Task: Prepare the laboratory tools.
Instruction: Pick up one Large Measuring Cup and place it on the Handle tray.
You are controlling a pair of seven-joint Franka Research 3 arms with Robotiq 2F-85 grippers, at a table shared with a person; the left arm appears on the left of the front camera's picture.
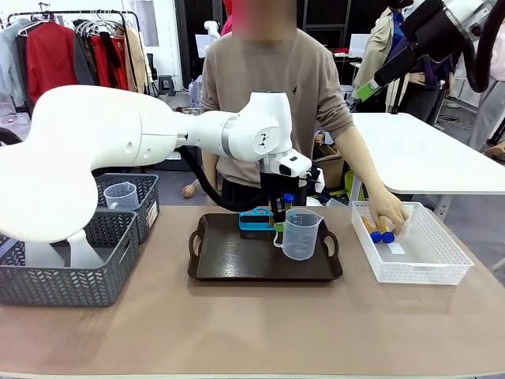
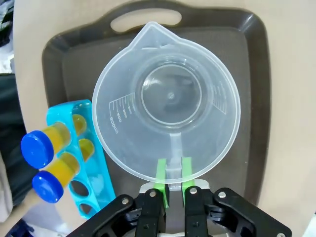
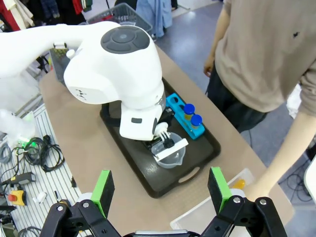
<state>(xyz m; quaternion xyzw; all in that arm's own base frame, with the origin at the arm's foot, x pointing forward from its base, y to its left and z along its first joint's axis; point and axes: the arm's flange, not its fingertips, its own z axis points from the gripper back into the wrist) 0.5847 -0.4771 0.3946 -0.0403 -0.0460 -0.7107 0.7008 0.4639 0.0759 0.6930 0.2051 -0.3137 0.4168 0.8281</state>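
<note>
A clear handled measuring beaker [image 1: 301,234] is upright on or just above the dark tray [image 1: 237,264], and my left gripper [image 1: 278,226] is shut on its handle. From the left wrist view the green fingertips [image 2: 161,170] pinch the handle of the beaker [image 2: 168,98]. Beside it a blue rack [image 2: 81,153] holds two amber tubes with blue caps [image 2: 42,148]. Across the table the person's hand [image 1: 388,215] is in the white basket [image 1: 430,264], on more amber tubes [image 1: 380,234]. My right gripper [image 3: 161,190] hangs open high above the table, also seen at top right [image 1: 361,92].
Two grey lattice baskets [image 1: 118,260] stand at the left. The farther one holds a second clear beaker [image 1: 120,195] and the nearer one a white flask [image 1: 83,249]. My left arm spans the table's left half. A person stands at the far edge.
</note>
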